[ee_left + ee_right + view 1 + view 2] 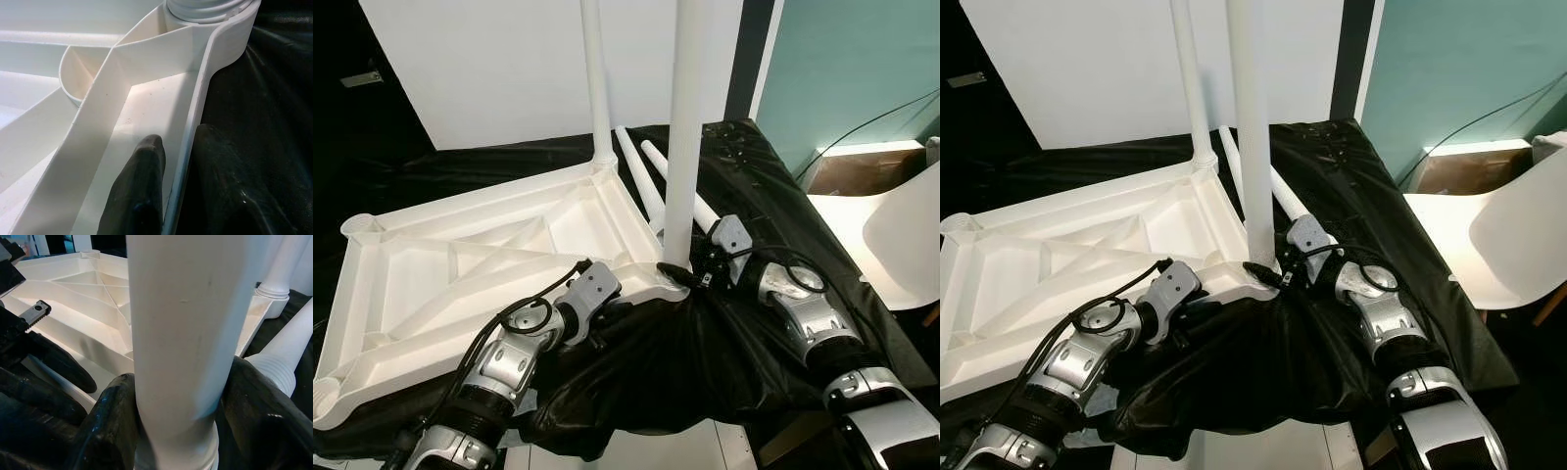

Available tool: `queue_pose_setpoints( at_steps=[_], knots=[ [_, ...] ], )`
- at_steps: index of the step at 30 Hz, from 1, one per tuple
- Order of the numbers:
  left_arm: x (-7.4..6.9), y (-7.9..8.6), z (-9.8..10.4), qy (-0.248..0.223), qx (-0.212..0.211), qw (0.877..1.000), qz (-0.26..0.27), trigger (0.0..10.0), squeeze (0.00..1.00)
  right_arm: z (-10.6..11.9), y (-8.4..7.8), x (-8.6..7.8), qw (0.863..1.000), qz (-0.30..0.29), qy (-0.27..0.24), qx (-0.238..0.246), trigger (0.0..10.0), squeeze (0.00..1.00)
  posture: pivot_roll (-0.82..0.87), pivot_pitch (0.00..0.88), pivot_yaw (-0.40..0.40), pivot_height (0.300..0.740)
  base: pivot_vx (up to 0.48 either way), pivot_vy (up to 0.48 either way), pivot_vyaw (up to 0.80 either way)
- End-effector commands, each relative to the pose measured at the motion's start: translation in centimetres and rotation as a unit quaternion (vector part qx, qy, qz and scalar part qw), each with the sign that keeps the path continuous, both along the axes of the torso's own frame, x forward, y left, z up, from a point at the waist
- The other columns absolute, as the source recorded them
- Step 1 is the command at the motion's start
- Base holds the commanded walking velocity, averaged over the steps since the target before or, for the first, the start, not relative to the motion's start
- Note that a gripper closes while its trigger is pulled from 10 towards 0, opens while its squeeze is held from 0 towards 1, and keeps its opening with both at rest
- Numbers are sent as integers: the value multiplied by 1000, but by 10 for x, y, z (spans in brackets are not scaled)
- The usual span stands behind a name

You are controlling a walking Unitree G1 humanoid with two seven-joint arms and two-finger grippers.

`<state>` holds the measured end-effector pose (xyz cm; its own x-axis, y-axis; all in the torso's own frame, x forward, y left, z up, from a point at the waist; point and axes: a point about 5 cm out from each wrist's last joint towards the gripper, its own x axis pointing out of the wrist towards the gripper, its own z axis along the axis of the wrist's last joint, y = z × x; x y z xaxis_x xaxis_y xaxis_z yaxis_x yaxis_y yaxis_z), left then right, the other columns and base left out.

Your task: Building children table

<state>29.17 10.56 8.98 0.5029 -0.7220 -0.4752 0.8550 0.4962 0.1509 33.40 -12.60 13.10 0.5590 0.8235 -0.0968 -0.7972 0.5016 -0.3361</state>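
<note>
A white table top [489,264] lies upside down on a black cloth [754,176]. One white leg [597,88] stands upright in its far corner socket. A second leg [685,147] stands in the near right corner, and my right gripper [181,421] is shut around its base, one finger [110,426] on each side. My left gripper [178,186] is shut on the table top's rim [195,107] just beside that corner, with one finger [139,191] inside the rim and the other outside on the cloth. Two loose legs [641,176] lie on the cloth behind.
A white chair [901,235] stands to the right, with a brown box [862,171] and a dark cable against the teal wall behind it. A large white board [489,69] leans at the back. The cloth hangs over the near edge.
</note>
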Motion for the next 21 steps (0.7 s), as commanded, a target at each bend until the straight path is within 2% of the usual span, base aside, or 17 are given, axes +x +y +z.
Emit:
queue_pose_setpoints(
  at_steps=[1,3,7,8,10,11,13,14,15,16,19,21],
  knots=[
    [-18,0,-32,79,29,996,-26,10000,0,-15,8,-5,999,21,38,-19,0,0,-26,0,37,740,0,0,0],
    [-19,0,-32,80,30,996,-28,10000,0,-25,10,-8,997,0,70,6,0,0,-27,0,38,740,0,0,0],
    [-19,0,-32,80,30,996,-28,10000,0,-31,10,-10,996,-23,82,23,0,0,-27,0,38,740,0,0,0],
    [-19,1,-32,80,30,996,-28,10000,0,-37,13,-12,993,-75,78,55,0,0,-30,0,37,740,0,0,0],
    [-19,0,-32,80,30,996,-29,10000,0,-44,17,-20,970,-212,32,116,0,0,-32,0,40,740,0,0,0],
    [-19,0,-32,80,30,996,-29,10000,0,-44,17,-20,970,-212,32,116,0,0,-32,0,40,740,0,0,0],
    [-18,-1,-32,81,30,996,-31,10000,0,-47,21,-28,947,-295,-5,126,0,0,-42,0,46,740,0,0,0],
    [-18,-1,-32,81,30,996,-31,10000,0,-47,21,-28,947,-295,-5,126,0,0,-42,0,46,740,0,0,0],
    [-19,-2,-33,82,33,995,-37,10000,0,-47,20,-28,930,-346,-12,125,0,0,-43,0,46,740,0,0,0],
    [-19,-2,-33,82,34,995,-38,10000,0,-46,18,-26,923,-363,-13,128,0,0,-41,0,47,740,0,0,0],
    [-19,-3,-33,83,33,995,-38,10000,0,-44,17,-22,916,-378,-13,132,0,0,-39,0,47,740,0,0,0],
    [-19,-3,-33,83,33,995,-37,10000,0,-44,18,-20,916,-379,-8,129,0,0,-35,0,47,740,0,0,0]
  ],
)
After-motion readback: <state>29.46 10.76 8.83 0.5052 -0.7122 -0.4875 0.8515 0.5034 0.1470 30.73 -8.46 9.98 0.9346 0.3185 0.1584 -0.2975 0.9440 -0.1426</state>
